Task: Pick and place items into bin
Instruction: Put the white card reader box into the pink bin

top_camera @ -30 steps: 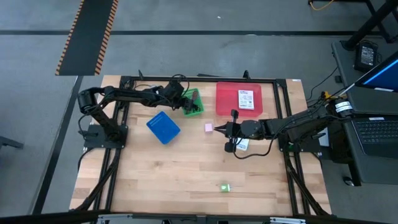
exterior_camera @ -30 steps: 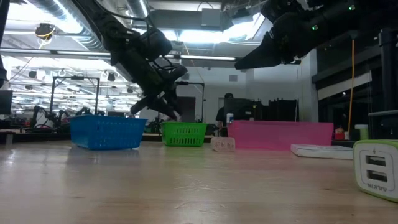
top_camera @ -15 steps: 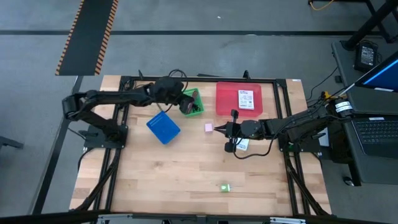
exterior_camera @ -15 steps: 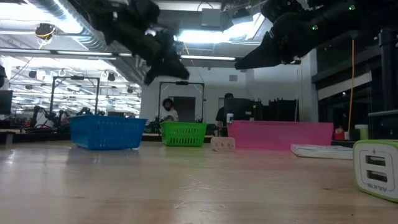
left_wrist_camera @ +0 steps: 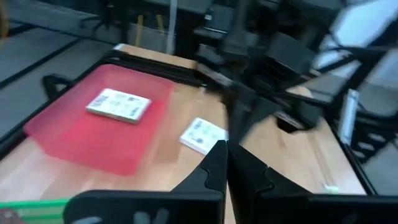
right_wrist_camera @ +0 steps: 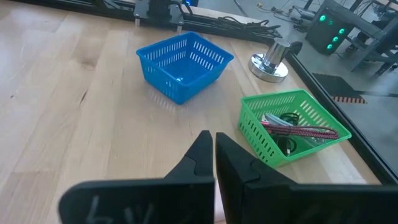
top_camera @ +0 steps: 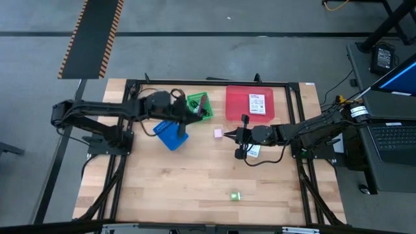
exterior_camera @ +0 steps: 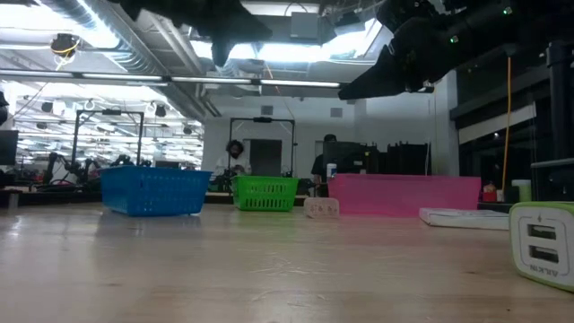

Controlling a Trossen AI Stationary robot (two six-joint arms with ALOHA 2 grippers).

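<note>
Retreating from the green bin [top_camera: 199, 106], left end effector [top_camera: 188, 118] has closed empty; beyond it, a light, flat packet [left_wrist_camera: 203, 135] suits edge pinching.

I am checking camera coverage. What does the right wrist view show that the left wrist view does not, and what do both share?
Only the right wrist view: the blue basket, the dark red cord in the green basket, the round silver metal object.
Only the left wrist view: the red bin holding one white packet, another packet on the table.
Both: the wooden table, a shut pincer.
</note>
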